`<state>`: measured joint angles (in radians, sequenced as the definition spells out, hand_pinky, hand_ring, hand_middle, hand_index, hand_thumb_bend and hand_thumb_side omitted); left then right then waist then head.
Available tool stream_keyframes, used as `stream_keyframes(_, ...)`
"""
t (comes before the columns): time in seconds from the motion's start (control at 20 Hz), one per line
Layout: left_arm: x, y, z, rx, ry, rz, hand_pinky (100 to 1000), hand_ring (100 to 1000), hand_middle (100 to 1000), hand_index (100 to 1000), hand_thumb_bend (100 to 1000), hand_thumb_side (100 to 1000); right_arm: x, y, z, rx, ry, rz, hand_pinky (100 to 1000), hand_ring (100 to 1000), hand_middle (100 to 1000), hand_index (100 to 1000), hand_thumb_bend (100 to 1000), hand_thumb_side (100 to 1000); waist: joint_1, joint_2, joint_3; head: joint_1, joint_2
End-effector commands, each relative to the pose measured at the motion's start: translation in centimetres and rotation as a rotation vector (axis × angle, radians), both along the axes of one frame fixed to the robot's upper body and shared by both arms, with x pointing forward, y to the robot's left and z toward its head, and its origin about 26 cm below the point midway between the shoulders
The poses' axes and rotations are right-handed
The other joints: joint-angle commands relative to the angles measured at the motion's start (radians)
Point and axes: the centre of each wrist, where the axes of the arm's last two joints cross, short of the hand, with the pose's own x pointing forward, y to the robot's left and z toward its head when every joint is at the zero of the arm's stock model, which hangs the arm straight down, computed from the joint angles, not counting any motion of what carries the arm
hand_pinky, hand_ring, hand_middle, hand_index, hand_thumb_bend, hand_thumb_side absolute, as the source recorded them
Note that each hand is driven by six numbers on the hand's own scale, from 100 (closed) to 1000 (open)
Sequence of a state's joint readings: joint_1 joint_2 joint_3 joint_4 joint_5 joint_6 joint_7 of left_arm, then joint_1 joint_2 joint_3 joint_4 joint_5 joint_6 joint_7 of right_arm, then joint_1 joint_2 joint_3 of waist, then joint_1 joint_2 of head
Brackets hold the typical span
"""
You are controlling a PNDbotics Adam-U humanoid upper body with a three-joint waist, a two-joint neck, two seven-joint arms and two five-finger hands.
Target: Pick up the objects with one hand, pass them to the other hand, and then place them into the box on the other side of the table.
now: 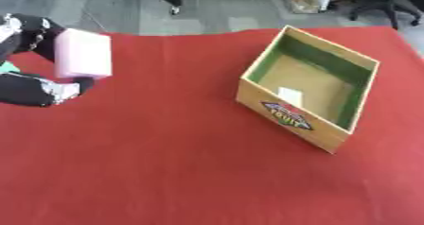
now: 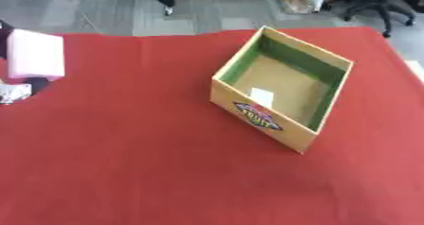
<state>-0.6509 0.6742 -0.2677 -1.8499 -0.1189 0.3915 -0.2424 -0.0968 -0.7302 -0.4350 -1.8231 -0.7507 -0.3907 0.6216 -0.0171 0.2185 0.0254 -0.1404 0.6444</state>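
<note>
**Pink block held at the left edge, handover still ahead**

The pink block (image 1: 83, 54) is off the cloth, held upright at the far left of the table by the left hand (image 1: 37, 89), whose dark fingers curl round its lower edge and back. It is well apart from the box (image 1: 308, 92), which sits on the right half of the red cloth (image 1: 165, 162), turned at an angle, open side up.

By my reading the pick-up is done and the pass comes next. The right hand shows in neither view, so it would have to come in from the right and meet the block somewhere over the middle of the cloth. The left hand would need to offer a free face or edge for the other to take, then let go only once that hold is made. After that the block goes down into the box.

Count: one pink block, one box, one hand in view. Inside the box lies one small white piece (image 1: 291, 96) on the floor near the front wall; what it is I cannot tell.
</note>
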Motion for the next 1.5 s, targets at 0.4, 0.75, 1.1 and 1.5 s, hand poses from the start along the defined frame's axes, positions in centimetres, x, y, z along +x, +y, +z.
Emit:
stream_keyframes(0.4, -0.3, -2.8, -0.5, -0.063, -0.021, -0.089, 682, 511, 405, 484, 171, 100, 2.4, 1.0, 3.2, -0.101, -0.014, 0.134, 886, 1000, 849, 982, 100, 470, -0.005, -0.034, 0.011, -0.042, 0.015)
stream_keyframes(0.75, -0.4, -4.5, -1.1, -0.082, -0.023, -0.136, 681, 509, 403, 484, 170, 100, 3.9, 1.9, 3.5, -0.155, 0.003, 0.215, 887, 1000, 850, 984, 100, 470, -0.007, -0.04, 0.022, -0.061, 0.026)
stream_keyframes(1.1, -0.3, -6.1, -1.9, -0.089, -0.011, -0.18, 679, 507, 399, 483, 153, 100, 4.9, 3.2, 3.4, -0.203, 0.017, 0.293, 887, 1000, 851, 986, 100, 470, -0.011, -0.048, 0.033, -0.079, 0.039)
stream_keyframes(1.5, 0.2, -8.3, -3.5, -0.113, 0.03, -0.224, 674, 502, 393, 482, 135, 100, 5.7, 4.6, 3.2, -0.241, 0.03, 0.364, 887, 1000, 852, 989, 100, 470, -0.013, -0.057, 0.04, -0.094, 0.047)
